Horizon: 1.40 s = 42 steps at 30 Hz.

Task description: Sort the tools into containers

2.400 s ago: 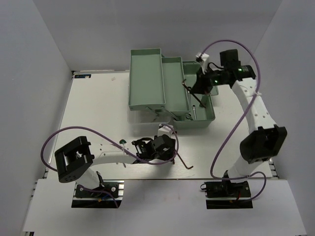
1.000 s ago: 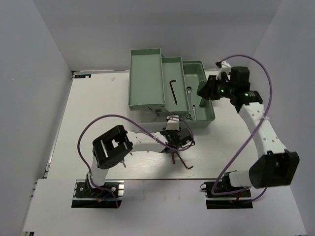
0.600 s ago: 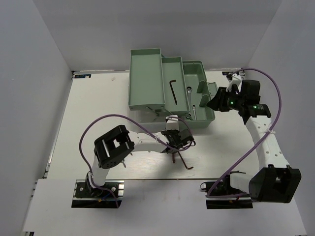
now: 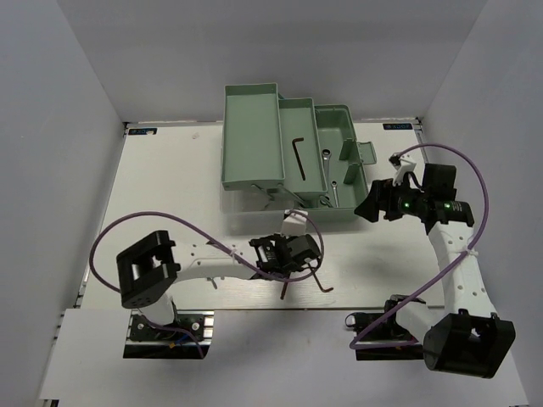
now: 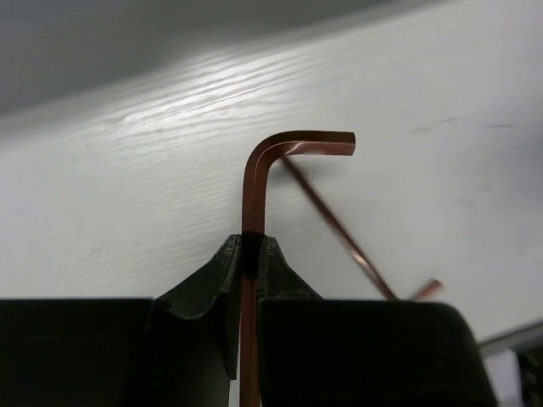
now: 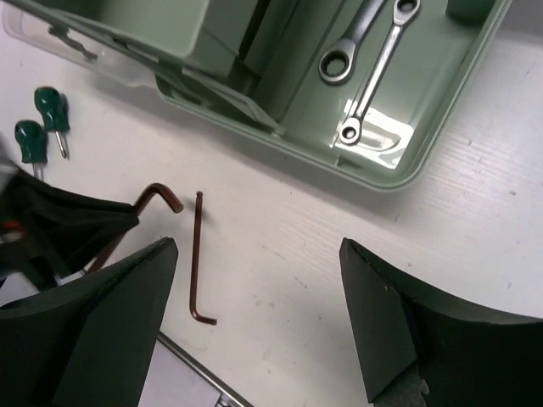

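Hex key [image 5: 253, 182], pinched by left hand [image 5: 249, 254], shank pointing forward, short leg right, right hand [image 6: 254, 259] spread

White arm links [image 4: 208, 264], black joints [image 4: 146, 270] — purple cables [image 4: 140, 214], green lights [image 4: 405, 204]

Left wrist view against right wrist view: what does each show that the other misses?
Left wrist only: close up, the left gripper pinching the held hex key by its long leg. Right wrist only: the toolbox with two wrenches inside, two screwdrivers outside it, the right gripper open. Both: the held hex key and a loose hex key beside it.
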### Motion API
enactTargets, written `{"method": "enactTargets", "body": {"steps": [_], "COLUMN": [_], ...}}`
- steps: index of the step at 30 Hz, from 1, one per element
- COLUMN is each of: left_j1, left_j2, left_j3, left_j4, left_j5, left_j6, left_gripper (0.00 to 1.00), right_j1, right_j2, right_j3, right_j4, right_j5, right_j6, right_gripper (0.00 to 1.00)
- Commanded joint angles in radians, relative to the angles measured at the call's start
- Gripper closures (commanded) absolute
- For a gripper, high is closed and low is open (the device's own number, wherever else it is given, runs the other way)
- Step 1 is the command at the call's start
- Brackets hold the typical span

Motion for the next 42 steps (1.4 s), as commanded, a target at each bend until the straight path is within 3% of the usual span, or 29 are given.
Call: {"method": "enactTargets", "body": {"steps": [1, 4, 7, 8, 12, 17, 21, 23, 25, 27, 30, 33, 36, 39, 40, 41, 42], "left_j1": [-0.009, -0.018, -0.018, -0.018, 0.012, 0.047, 0.107, 0.153, 0.21, 0.25, 0.317, 0.367, 0.4, 0.425, 0.425, 0.436, 0.445], "left_j2": [-0.116, -0.161, -0.219, -0.231, -0.241, -0.097, 0.066, 0.126, 0.205, 0.253, 0.342, 0.42, 0.48, 0.543, 0.543, 0.552, 0.553], "left_j3": [0.081, 0.112, 0.157, 0.167, 0.261, 0.445, 0.702, 0.776, 0.865, 0.931, 1.005, 1.098, 1.223, 1.315, 1.324, 1.324, 1.324], "left_j4": [0.07, 0.079, 0.07, 0.07, 0.125, 0.148, 0.092, 0.079, 0.052, 0.026, 0.026, 0.01, -0.011, -0.034, -0.034, -0.034, -0.034], "left_j5": [0.06, 0.083, 0.049, 0.028, -0.007, -0.096, -0.187, -0.196, -0.196, -0.175, -0.142, -0.113, -0.077, -0.054, -0.041, -0.041, -0.032], "left_j6": [0.169, 0.225, 0.248, 0.274, 0.379, 0.488, 0.568, 0.599, 0.621, 0.621, 0.639, 0.659, 0.685, 0.694, 0.694, 0.694, 0.694], "left_gripper": [1.0, 1.0, 1.0, 1.0, 1.0, 1.0, 1.0, 1.0, 1.0, 1.0, 1.0, 1.0, 1.0, 1.0, 0.99, 0.95, 0.8], "right_j1": [-0.015, -0.02, -0.023, -0.024, -0.031, -0.032, -0.031, -0.027, -0.024, -0.021, -0.008, 0.009, 0.032, 0.077, 0.145, 0.166, 0.202], "right_j2": [-0.01, 0.001, 0.003, -0.003, -0.028, -0.007, 0.016, 0.024, 0.027, 0.017, -0.014, -0.043, -0.034, 0.006, 0.024, 0.038, 0.08], "right_j3": [-0.023, -0.037, -0.056, -0.063, -0.125, -0.165, -0.178, -0.184, -0.197, -0.22, -0.255, -0.276, -0.281, -0.286, -0.284, -0.286, -0.283], "right_j4": [-0.026, -0.053, -0.097, -0.101, -0.122, -0.139, -0.171, -0.171, -0.173, -0.173, -0.145, -0.115, -0.092, -0.052, -0.038, -0.01, -0.003], "right_j5": [-0.039, -0.051, -0.068, -0.067, -0.1, -0.116, -0.165, -0.182, -0.173, -0.173, -0.164, -0.159, -0.165, -0.165, -0.153, -0.141, -0.121], "right_j6": [-0.054, -0.103, -0.195, -0.21, -0.328, -0.362, -0.396, -0.397, -0.413, -0.445, -0.471, -0.479, -0.476, -0.448, -0.443, -0.437, -0.405], "right_gripper": [0.17, 0.31, 0.97, 1.0, 1.0, 1.0, 1.0, 0.9, 0.67, 0.55, 0.24, 0.14, 0.14, 0.29, 0.32, 0.36, 0.41]}}
